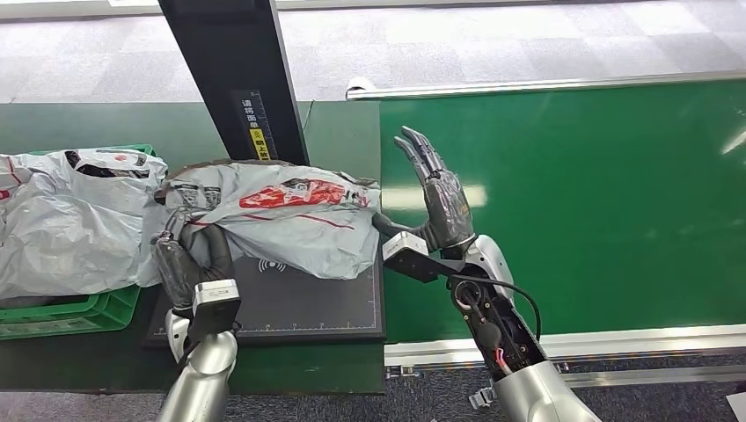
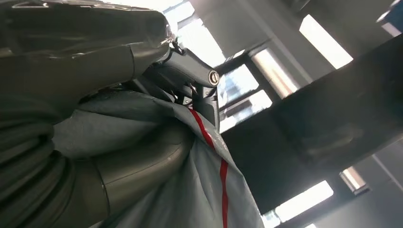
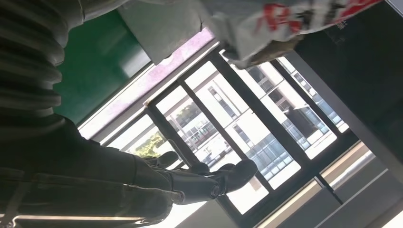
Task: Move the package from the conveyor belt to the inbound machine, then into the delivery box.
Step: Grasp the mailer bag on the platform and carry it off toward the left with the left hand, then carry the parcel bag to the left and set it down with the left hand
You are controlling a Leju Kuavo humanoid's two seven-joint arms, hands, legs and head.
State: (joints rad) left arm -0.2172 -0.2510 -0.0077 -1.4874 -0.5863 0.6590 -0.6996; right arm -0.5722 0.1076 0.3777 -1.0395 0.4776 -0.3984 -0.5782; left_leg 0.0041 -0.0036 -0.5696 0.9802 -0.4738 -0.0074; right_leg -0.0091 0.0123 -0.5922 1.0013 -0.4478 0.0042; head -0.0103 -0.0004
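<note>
The left robot hand is gripping the near-left end of the grey courier package, its fingers curling into the plastic where the bag bunches; the left wrist view is showing a thumb and a finger pressing into the grey film with the red stripe. The right robot hand is standing empty just beside the package's right end, palm facing it, fingers spread and pointing up, holding nothing.

The package is lying on the dark scanning pad of the inbound machine, at the foot of its black post, with its long axis running left to right between the two hands. The green delivery box is sitting to the left, just beside the left robot hand and already holding other grey bags, so the coming move is likely leftward, with the left arm nearer. The green conveyor belt is stretching to the right.

The left fingertips are hiding in the folds, so how firm the grip is cannot be judged. The box's right rim is covered by bags.
</note>
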